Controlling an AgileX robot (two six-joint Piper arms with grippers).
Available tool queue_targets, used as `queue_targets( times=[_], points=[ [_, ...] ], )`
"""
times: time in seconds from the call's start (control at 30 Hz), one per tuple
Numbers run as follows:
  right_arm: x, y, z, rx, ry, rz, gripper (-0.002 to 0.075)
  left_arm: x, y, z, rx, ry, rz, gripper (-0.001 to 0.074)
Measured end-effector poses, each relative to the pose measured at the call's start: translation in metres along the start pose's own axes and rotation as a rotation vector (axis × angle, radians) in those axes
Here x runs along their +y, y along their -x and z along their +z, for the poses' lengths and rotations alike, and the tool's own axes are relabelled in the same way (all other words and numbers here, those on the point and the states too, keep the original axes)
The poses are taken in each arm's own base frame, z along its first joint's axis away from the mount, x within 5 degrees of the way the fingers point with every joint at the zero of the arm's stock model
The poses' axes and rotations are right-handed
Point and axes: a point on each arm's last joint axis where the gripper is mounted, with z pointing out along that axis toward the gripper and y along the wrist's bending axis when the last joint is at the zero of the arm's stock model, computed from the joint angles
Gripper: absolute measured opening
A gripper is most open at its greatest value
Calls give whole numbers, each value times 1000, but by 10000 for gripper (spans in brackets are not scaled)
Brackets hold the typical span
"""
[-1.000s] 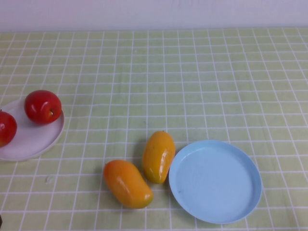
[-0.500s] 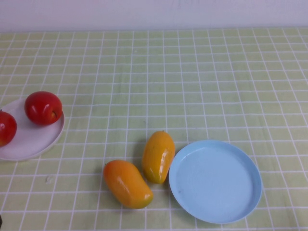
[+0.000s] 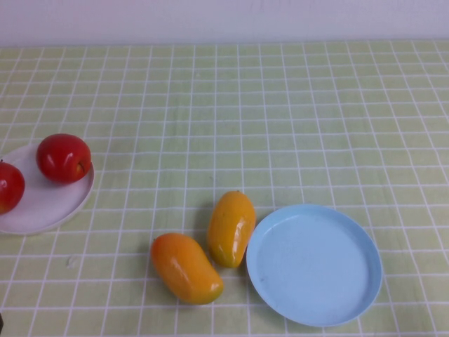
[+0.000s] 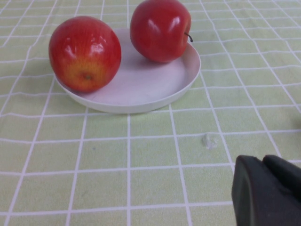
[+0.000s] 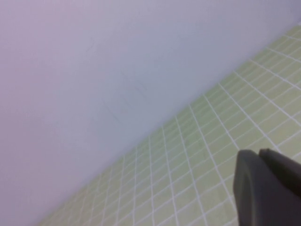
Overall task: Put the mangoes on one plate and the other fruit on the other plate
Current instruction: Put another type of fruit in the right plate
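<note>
Two red apples [image 3: 63, 157] [image 3: 8, 187] rest on the white plate [image 3: 49, 203] at the table's left edge. Two orange-yellow mangoes [image 3: 185, 267] [image 3: 231, 228] lie on the cloth near the front middle. The right-hand mango sits just left of the bare light blue plate [image 3: 313, 265]. In the left wrist view, my left gripper [image 4: 265, 162] is shut on nothing, low over the cloth, a short way back from the white plate [image 4: 141, 89] and its apples [image 4: 85, 52] [image 4: 160, 29]. My right gripper [image 5: 260, 153] is shut, faces the wall, and holds nothing. Neither gripper shows in the high view.
A green checked cloth [image 3: 280, 126] covers the table. A pale wall [image 5: 94, 70] runs along its far edge. A small crumb or speck [image 4: 207, 140] lies on the cloth between the left gripper and the white plate.
The apple near the white plate's right rim has settled very slightly downward in the view. My right gripper has risen and turned. Nothing else has moved.
</note>
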Motion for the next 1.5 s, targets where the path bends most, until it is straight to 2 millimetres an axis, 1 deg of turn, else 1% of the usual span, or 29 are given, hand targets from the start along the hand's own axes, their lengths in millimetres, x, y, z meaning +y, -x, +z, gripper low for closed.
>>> queue_targets(
  times=[0.07,0.13,0.23,0.33,0.43,0.5,0.63,0.7,0.83,0.9,1.0,1.07,1.13,1.23,1.3,1.33,1.37,1.4,1.47,1.5],
  points=[
    [0,0,0,-4,1,46,-18,0,0,0,0,0,0,1],
    [1,-3,0,38,9,57,-18,0,0,0,0,0,0,1],
    [18,2,-2,142,58,54,-18,0,0,0,0,0,0,1],
    [40,11,2,311,74,16,-18,0,0,0,0,0,0,1],
    [59,19,12,546,52,-45,-18,0,0,0,0,0,0,1],
    [68,23,22,724,14,-88,-18,0,0,0,0,0,0,1],
    [73,30,48,965,-74,-168,-18,0,0,0,0,0,-4,1],
    [73,33,63,1034,-106,-208,-18,0,0,0,0,0,-4,1],
    [74,35,91,1105,-123,-254,-18,0,0,0,0,0,-6,1],
    [79,33,105,1147,-113,-294,-18,0,0,0,0,0,-8,1],
    [91,23,127,1230,-100,-354,-18,0,0,0,0,0,-8,1],
    [105,11,143,1281,-69,-412,-18,0,0,0,0,0,-8,1],
    [121,-2,156,1322,-28,-469,-18,0,0,0,0,0,-8,1],
    [153,-27,176,1380,57,-545,-18,0,0,0,0,0,-8,1],
    [174,-46,188,1425,104,-587,-15,0,0,0,0,0,-8,1],
    [180,-56,194,1452,116,-604,-8,0,0,0,0,0,-8,1],
    [190,-65,199,1477,135,-623,4,0,0,0,0,0,-8,1],
    [195,-70,202,1490,149,-639,15,0,0,0,0,0,-8,1],
    [213,-87,212,1536,194,-691,78,0,0,0,0,0,-8,1],
    [220,-93,215,1549,210,-715,122,0,0,0,0,0,-8,1]
  ],
)
